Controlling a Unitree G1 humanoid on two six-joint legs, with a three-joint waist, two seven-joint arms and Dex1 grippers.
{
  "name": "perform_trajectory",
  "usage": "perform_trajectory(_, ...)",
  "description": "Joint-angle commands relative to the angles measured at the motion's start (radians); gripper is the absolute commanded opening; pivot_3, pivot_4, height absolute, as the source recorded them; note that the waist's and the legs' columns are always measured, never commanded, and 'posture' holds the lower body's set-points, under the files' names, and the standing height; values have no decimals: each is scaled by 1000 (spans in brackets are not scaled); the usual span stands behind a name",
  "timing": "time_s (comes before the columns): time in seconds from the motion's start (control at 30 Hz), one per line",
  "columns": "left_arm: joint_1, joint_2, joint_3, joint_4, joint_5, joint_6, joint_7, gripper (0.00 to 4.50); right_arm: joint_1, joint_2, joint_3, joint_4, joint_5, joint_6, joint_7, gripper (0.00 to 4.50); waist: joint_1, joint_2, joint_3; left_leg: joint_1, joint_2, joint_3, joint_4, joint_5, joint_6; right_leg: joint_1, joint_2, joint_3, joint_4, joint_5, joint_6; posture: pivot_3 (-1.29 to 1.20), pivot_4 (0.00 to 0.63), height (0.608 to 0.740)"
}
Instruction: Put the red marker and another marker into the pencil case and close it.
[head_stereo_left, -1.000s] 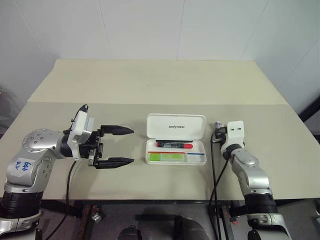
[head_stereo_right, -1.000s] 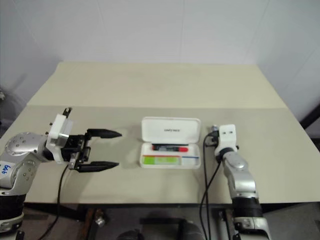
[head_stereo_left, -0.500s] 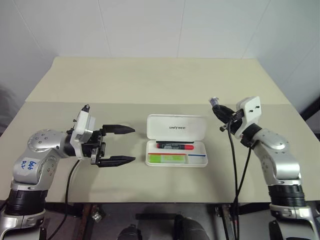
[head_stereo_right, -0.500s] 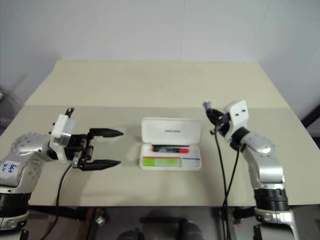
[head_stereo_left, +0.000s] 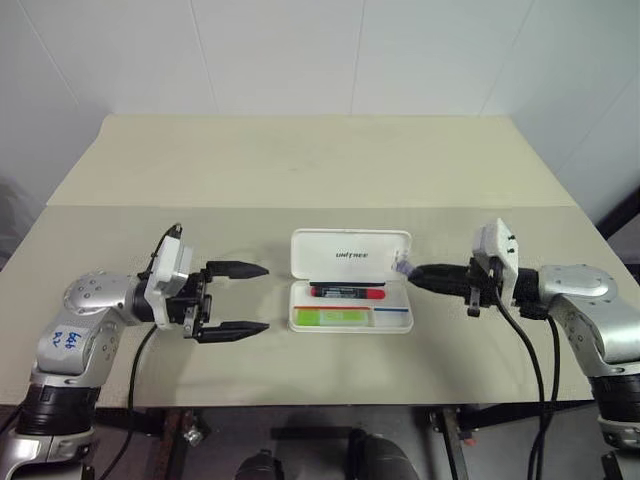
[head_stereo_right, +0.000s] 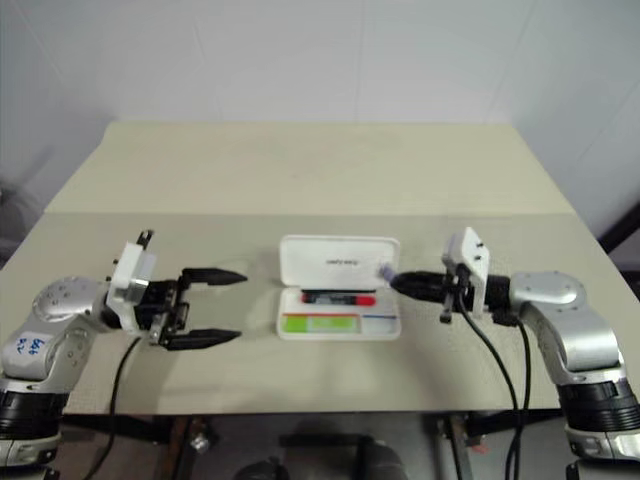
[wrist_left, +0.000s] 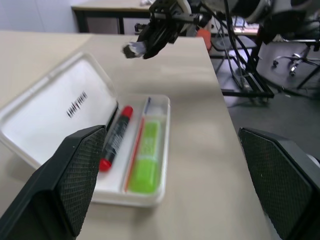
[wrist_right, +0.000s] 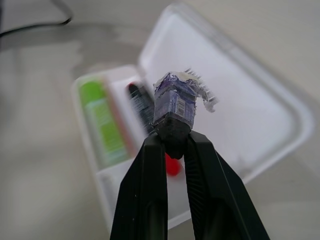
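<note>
**Left eye view: both markers in the open case, right fingers pinched on a taped tip**

Left eye view: white pencil case (head_stereo_left: 351, 281) lying near the front-middle of the beige table (head_stereo_left: 310, 160), lid (head_stereo_left: 351, 255) propped open at an angle on the far side, dark lettering showing on it. Red marker (head_stereo_left: 348, 291) lying lengthwise in the tray's far channel, red end toward the robot's right. Lime-green highlighter (head_stereo_left: 334, 316) lying in the near channel, toward the tray's left end, parallel to the red marker and just beside it. Red and blue stripes visible along the tray floor.

Left gripper (head_stereo_left: 238, 299) hovering left of the case, pointing level toward it, fingers spread wide with nothing between them, apart from the case.

Right gripper (head_stereo_left: 418, 276) reaching in level from the right, tip close to the case's right end at about lid-hinge height. Fingers (wrist_right: 150, 190) pressed together, pinching a small dark stub wrapped in purplish-white tape (wrist_right: 175, 102); contact between tape and case: cannot tell.

Left wrist view: case interior seen between the two spread fingers (wrist_left: 65, 185), right gripper's taped tip (wrist_left: 134, 49) above the far end of the case.
</note>
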Motion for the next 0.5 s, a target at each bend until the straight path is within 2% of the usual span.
perform_trajectory(0.03, 19, 23, 37, 9, 8, -43, -15, 4500, -29, -13, 43, 38, -39, -64, 62, 230, 1, 0, 0, 0, 0, 0, 0, 0, 0, 0, 0, 0, 0, 0, 0, 0, 150, 740)
perform_trajectory(0.5, 114, 59, 101, 14, 1, -90, -13, 4500, -112, 25, 148, 208, -145, -201, 167, 230, 1, 0, 0, 0, 0, 1, 1, 0, 0, 0, -1, 0, 1, 0, 0, 0, 150, 740)
